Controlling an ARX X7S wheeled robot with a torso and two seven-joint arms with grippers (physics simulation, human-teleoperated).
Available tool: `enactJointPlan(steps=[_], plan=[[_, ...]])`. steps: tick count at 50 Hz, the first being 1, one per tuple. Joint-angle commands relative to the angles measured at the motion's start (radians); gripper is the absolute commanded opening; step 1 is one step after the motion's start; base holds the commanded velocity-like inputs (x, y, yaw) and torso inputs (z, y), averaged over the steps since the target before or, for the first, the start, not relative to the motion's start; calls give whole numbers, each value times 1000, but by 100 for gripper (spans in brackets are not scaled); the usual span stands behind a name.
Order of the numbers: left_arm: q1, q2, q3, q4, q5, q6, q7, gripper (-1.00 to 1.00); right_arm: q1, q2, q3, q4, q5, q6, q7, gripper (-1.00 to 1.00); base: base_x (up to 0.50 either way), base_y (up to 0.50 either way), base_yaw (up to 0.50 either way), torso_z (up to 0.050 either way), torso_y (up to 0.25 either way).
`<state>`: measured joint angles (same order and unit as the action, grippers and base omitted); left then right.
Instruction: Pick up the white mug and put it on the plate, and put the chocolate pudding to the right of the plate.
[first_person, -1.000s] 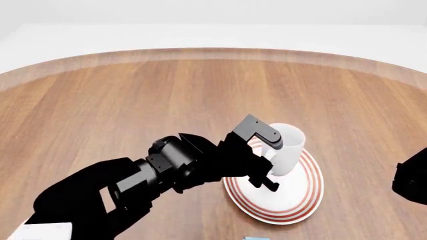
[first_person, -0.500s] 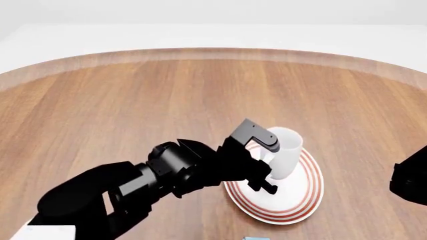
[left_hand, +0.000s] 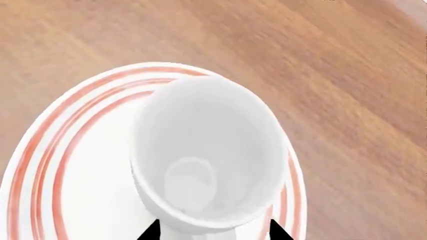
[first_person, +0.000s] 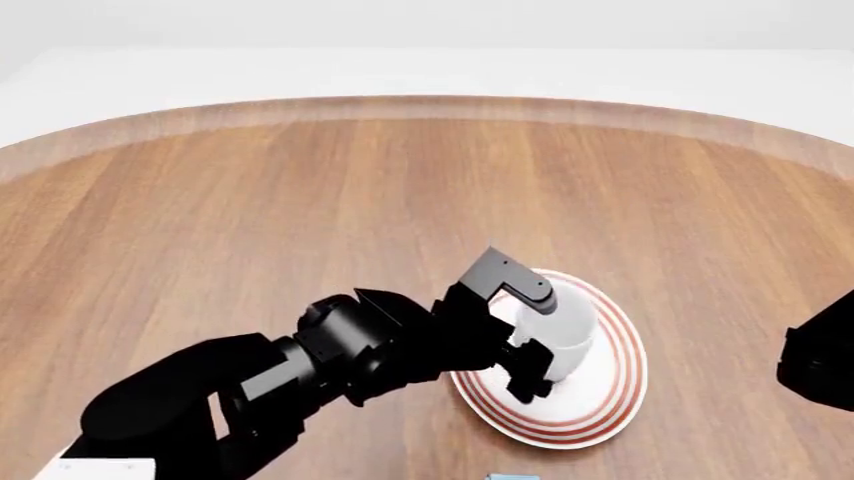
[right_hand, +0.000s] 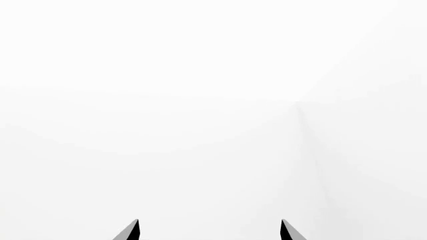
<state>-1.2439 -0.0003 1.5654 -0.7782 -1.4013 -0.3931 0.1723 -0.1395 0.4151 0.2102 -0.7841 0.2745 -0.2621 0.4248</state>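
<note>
The white mug (first_person: 567, 318) stands upright on the red-ringed plate (first_person: 607, 400), a little left of and behind its centre. My left gripper (first_person: 539, 335) is open around the white mug's handle from the near-left side, one finger behind it and one in front. In the left wrist view the mug (left_hand: 207, 150) opens upward over the plate (left_hand: 60, 165), with the gripper (left_hand: 213, 234) straddling its near side. A light blue sliver (first_person: 511, 477) at the bottom edge may be the chocolate pudding; most of it is out of view. My right gripper (right_hand: 209, 231) is open and faces blank white.
The round wooden table (first_person: 334, 200) stretches far behind and to both sides of the plate, its curved edge at the back. My right arm (first_person: 821, 365) shows as a dark shape at the right edge. A white patch (first_person: 94, 468) lies at the lower left corner.
My left gripper has lowered the mug straight down; it now sits lower, on the plate. The fingers have opened wider. The right arm has not moved.
</note>
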Motion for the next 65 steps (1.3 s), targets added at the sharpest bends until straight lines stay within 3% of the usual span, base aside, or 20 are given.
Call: enactJointPlan(steps=[1, 22, 37, 65], plan=[[8, 0, -6, -5, 14, 4, -9, 100, -1, 2, -4, 1, -1, -1, 2, 100, 0, 0, 0, 0, 0], [6, -2, -13, 74, 5, 5, -63, 100, 0, 4, -20, -4, -10, 2, 8, 100, 0, 0, 0, 0, 0], [-40, -164, -44, 374, -32, -31, -222, 100, -11, 3, -37, -17, -25, 2, 9, 100, 0, 0, 0, 0, 0], [-134, -321, -101, 727, -86, -75, -375, 100, -15, 14, -42, -57, -26, 25, 21, 100, 0, 0, 0, 0, 0]])
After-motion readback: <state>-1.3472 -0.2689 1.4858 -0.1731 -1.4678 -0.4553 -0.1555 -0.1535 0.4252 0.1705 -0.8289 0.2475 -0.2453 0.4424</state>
